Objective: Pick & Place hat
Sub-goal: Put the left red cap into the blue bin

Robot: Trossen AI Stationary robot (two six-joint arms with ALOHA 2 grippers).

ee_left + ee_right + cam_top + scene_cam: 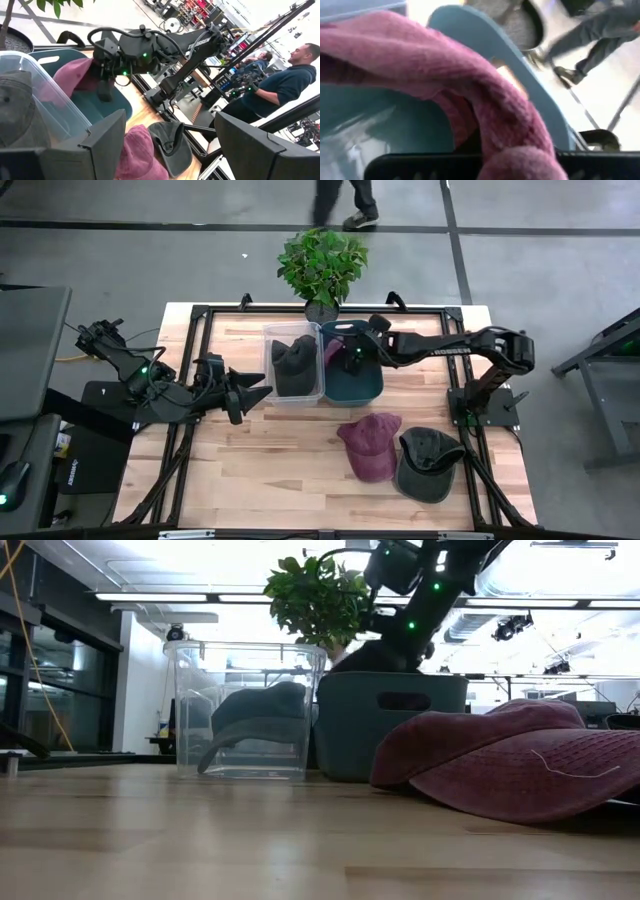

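Right gripper (338, 352) is seen reaching over the teal bin (368, 385) at the far side of the table, its fingers pinched on a pink hat (72, 75) that is held over the bin's left end; in the right wrist view the pink fabric (470, 100) is draped directly in front of the gripper, with the bin's rim (520, 55) curving just behind it. Immediately to the gripper's left, a clear plastic container (293, 363) is stood touching the teal bin, and a dark grey hat (293, 362) is seen inside it. Nearer the front of the table, well apart from the right gripper, a maroon cap (370, 445) is laid on the wooden table (260, 470), and an olive-grey cap (428, 465) is laid just beside it on its right, the two touching or nearly so. A potted plant (322, 268) is stood behind the two containers at the table's far edge. Left gripper (262, 391) is held high over the table just left of the clear container, its two fingers spread apart with nothing between them. A person in a dark top (280, 85) is seen in the room beyond the table.
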